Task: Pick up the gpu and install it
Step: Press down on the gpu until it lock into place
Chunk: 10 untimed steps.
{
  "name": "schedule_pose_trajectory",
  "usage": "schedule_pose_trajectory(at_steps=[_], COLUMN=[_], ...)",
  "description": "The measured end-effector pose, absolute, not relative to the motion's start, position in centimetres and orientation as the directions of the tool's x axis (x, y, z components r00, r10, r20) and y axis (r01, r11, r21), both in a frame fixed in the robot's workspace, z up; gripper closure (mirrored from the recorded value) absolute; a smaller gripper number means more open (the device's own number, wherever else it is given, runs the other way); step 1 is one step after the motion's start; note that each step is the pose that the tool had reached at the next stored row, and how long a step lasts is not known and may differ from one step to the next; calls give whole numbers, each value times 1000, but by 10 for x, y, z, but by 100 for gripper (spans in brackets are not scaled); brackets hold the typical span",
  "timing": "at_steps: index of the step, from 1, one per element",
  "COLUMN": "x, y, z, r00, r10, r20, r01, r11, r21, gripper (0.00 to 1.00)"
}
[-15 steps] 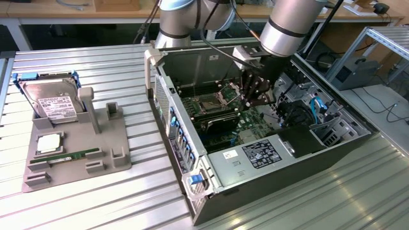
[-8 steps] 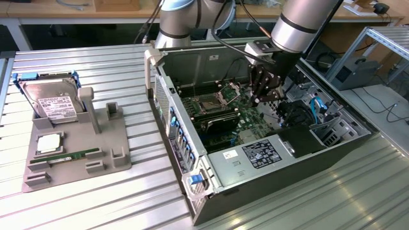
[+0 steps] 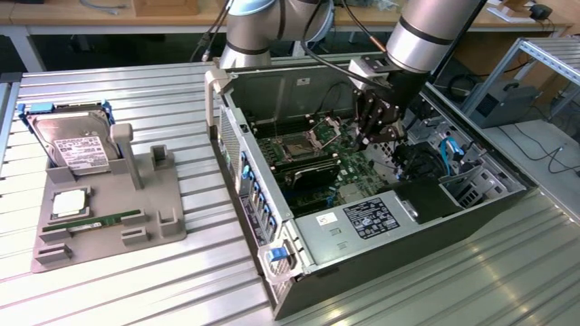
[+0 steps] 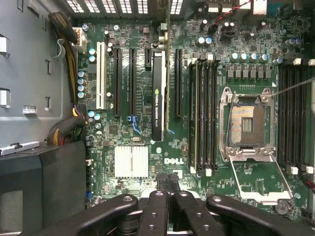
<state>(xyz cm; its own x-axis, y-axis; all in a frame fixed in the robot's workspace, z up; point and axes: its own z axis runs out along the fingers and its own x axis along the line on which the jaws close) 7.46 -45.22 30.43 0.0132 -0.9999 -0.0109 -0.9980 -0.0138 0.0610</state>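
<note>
The gpu, a thin black card seen edge-on with pale lettering, stood upright in a long motherboard slot inside the open computer case. The green board around it was crowded with black slots and a ribbed silver heatsink. The gripper hung above, black fingers pressed together, holding nothing.

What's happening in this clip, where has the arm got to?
A robot arm is working inside an open computer case. The gpu already stands on edge in a slot on the motherboard, beside the empty slots. The gripper is shut, holds nothing and hangs above the board. On the grey holder beside the case sit a hard drive and a memory stick.
</note>
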Motion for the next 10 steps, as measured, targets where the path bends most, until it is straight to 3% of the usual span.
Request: schedule_pose_trajectory(at_steps=[10], x=[1], y=[-452], z=[292], r00=[13], r10=[-1000], r20=[-11], r01=[-998], r11=[-14], r21=[60], gripper=[90])
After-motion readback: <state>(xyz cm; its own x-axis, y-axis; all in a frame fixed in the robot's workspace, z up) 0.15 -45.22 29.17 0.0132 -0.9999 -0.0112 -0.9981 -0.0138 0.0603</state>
